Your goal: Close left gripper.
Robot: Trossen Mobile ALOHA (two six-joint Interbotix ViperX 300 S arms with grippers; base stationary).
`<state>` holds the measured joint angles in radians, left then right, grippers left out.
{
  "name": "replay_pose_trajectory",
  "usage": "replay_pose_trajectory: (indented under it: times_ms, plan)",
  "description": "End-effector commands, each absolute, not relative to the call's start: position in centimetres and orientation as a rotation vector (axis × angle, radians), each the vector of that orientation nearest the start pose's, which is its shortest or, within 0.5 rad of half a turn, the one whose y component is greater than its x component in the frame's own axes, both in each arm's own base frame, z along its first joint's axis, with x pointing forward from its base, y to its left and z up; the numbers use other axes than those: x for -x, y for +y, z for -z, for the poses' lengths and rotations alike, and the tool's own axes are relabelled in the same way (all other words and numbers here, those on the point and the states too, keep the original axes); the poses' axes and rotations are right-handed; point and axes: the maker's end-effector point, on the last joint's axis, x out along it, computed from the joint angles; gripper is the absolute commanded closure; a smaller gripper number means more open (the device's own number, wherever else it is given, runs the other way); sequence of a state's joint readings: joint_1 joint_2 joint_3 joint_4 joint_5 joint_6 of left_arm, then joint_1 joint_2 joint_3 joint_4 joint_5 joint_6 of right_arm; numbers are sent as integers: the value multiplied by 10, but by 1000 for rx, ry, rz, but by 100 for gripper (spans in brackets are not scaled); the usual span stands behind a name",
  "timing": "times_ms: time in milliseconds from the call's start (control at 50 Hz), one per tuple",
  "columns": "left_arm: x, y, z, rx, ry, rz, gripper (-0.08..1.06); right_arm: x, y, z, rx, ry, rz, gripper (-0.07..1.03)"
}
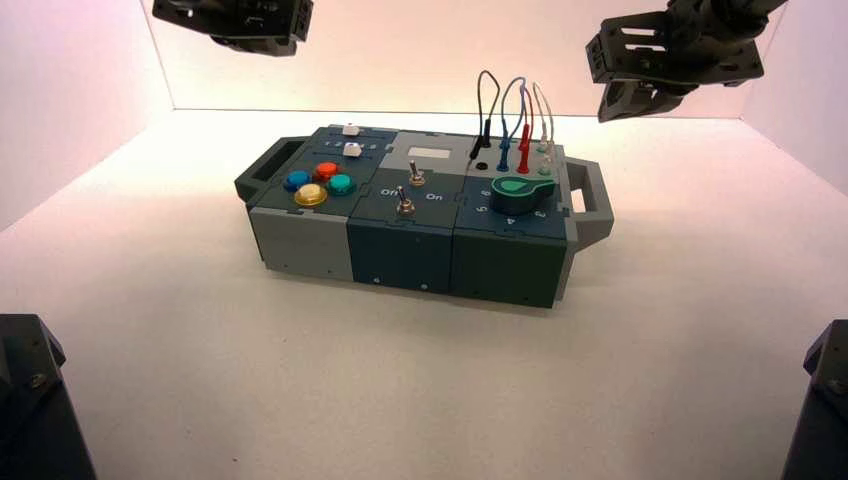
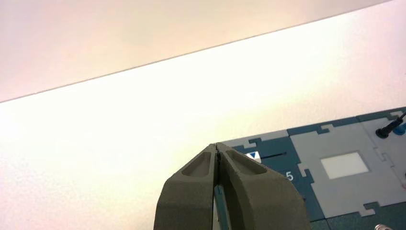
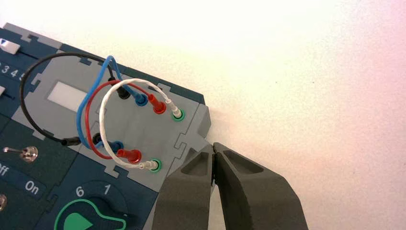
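Observation:
My left gripper (image 1: pixel 240 22) hangs high above the table behind the box's left end. In the left wrist view its two dark fingertips (image 2: pixel 217 146) meet with nothing between them, so it is shut and empty. My right gripper (image 1: pixel 640 90) hangs low behind the box's right end. In the right wrist view its fingertips (image 3: pixel 213 146) also touch, shut and empty, by the box's right edge.
The box (image 1: pixel 420 215) stands mid-table with handles at both ends. It bears coloured buttons (image 1: pixel 318 182) at the left, two toggle switches (image 1: pixel 405 205) in the middle, a green knob (image 1: pixel 522 187) and plugged wires (image 3: pixel 103 103) at the right. White walls surround the table.

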<state>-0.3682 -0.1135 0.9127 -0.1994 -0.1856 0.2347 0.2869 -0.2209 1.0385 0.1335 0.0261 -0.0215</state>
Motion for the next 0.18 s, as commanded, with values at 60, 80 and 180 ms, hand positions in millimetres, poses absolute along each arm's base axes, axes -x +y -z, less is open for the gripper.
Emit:
replay_pose_trajectory:
  times_ms: [60, 80, 180]
  plan:
    - [-363, -136, -126, -164, 562, 340, 101, -311, 93, -92, 9, 817, -229, 99]
    - [-364, -135, -126, -164, 562, 339, 101, -311, 92, -92, 8, 818, -228, 99]
    - [-365, -135, -126, -165, 562, 339, 101, -311, 93, -92, 9, 818, -229, 99]
